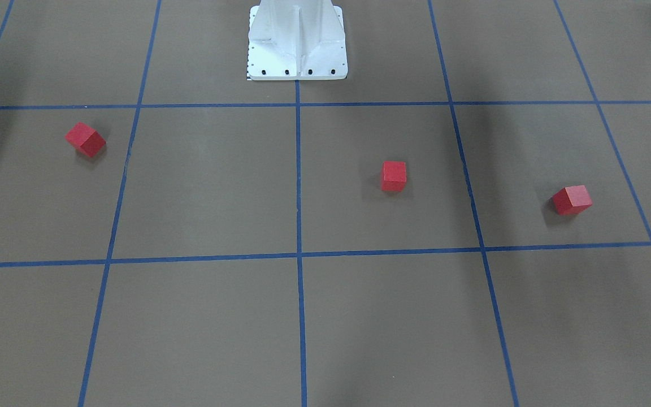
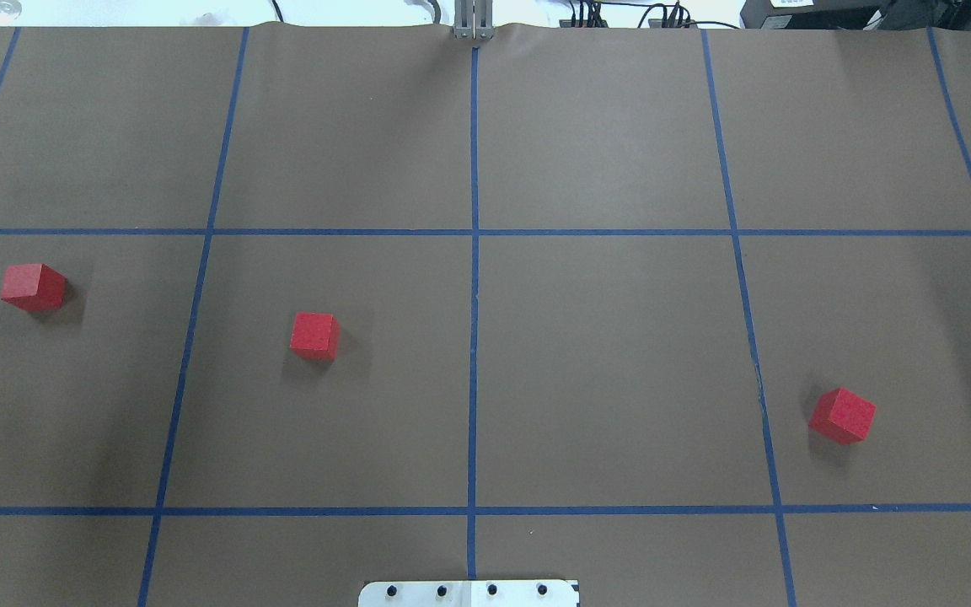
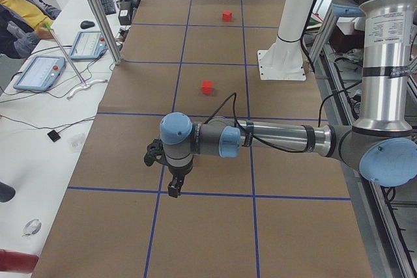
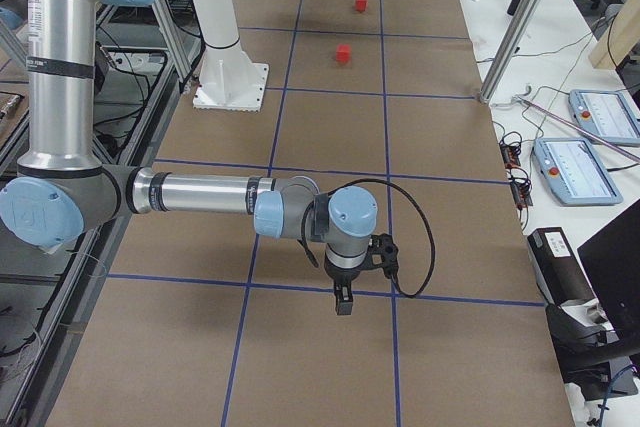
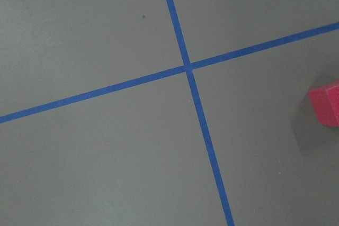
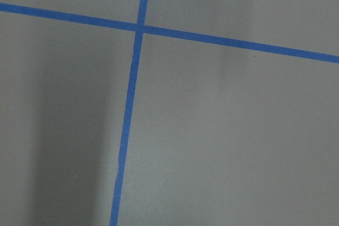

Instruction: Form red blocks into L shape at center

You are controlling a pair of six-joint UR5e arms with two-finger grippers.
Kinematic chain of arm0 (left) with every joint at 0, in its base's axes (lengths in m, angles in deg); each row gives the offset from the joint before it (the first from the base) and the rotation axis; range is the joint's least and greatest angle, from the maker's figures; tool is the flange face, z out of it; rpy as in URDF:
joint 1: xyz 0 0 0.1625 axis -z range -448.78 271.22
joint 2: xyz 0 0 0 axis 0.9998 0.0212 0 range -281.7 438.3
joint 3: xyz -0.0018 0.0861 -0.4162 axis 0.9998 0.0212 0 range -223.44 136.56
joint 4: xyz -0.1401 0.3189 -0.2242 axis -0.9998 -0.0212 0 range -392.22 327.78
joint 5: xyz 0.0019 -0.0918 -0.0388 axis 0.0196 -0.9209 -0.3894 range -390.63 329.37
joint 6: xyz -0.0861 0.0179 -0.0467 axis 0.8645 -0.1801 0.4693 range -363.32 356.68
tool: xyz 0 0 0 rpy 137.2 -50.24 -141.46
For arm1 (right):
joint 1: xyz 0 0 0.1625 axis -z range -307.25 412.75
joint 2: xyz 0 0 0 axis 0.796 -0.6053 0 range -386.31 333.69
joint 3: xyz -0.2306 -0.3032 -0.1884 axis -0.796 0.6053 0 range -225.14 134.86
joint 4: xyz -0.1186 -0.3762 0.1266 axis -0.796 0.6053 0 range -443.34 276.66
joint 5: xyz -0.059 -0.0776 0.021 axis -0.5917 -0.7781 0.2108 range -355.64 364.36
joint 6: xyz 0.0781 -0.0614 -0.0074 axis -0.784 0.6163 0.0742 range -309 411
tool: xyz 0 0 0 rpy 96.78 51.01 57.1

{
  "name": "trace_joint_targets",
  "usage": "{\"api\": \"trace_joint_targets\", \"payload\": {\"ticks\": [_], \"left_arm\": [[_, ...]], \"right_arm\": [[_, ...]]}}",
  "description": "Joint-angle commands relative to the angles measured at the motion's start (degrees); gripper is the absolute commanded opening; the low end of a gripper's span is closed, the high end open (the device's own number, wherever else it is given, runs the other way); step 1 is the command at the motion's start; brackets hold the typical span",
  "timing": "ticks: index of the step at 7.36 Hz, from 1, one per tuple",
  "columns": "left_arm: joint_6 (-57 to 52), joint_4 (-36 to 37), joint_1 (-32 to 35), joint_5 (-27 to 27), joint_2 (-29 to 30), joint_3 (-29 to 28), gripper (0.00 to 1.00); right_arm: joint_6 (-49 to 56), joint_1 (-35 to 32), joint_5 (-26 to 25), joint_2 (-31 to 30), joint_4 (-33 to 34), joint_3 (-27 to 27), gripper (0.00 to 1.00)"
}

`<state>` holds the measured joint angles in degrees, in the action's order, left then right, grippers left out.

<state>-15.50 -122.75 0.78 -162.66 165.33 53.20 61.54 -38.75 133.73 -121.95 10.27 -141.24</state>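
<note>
The brown surface point(image 2: 603, 354) is ruled into squares by blue tape point(image 2: 474, 337). Three red blocks point(image 2: 314, 335) lie on it, well apart from each other. One block point(image 5: 326, 107) sits near the left gripper point(image 3: 173, 190), beside a tape crossing. A second block point(image 3: 207, 86) lies beyond that gripper along the surface, and a third point(image 3: 227, 15) much farther off. The white robot base point(image 3: 281, 63) stands beyond the gripper too, toward the robot's edge.
</note>
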Motion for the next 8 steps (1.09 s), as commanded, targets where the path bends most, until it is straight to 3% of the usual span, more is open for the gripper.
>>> {"api": "trace_joint_targets", "payload": {"ticks": [1, 4, 6, 8], "left_arm": [[0.3, 0.0, -0.1, -0.2, 0.0, 0.9, 1.00], [0.1, -0.4, -0.3, -0.1, 0.3, 2.1, 1.00], [0.4, -10.0, -0.3, 0.3, 3.0, 1.1, 1.00], [0.4, -11.9, -0.4, -0.2, 6.7, -1.6, 1.00]], "right_arm": [[0.1, 0.0, 0.3, 0.0, 0.0, -0.4, 1.00], [0.0, 0.0, 0.4, 0.5, -0.1, -2.2, 1.00], [-0.2, 0.0, 0.4, 3.2, -1.2, -6.6, 1.00], [-2.4, 0.0, 1.7, 3.1, -3.5, -6.1, 1.00]]}}
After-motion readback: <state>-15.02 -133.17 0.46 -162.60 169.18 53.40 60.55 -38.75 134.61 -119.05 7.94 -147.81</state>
